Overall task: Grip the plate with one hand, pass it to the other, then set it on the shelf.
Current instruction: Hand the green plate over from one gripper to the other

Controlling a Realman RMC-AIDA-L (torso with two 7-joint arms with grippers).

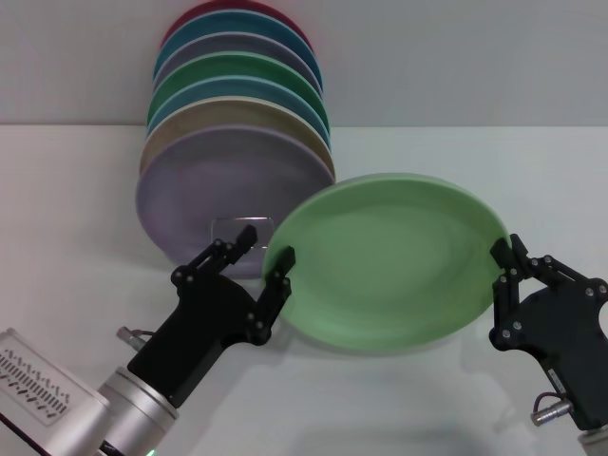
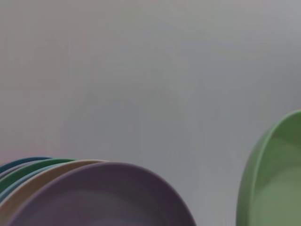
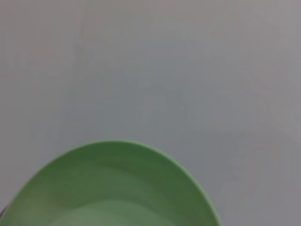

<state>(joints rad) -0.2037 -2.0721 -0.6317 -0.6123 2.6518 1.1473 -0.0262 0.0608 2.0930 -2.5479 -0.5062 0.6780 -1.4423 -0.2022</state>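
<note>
I read the head view as evenly bright, diffuse overhead light, no hard glare. Soft shadow under the plate (image 1: pixel 394 261) on the white table (image 1: pixel 57 209), faint one beside the stacked plates (image 1: pixel 233 142). Head view is slightly soft. Both wrist views are soft: plate rim (image 3: pixel 141 148) blurred, the lilac plate (image 2: pixel 103 195) out of focus, wall featureless grey.

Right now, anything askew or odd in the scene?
Nothing damaged or spilled. The light mint-green plastic plate hangs tilted between the left hand and right hand, beside the row of upright coloured plates.
</note>
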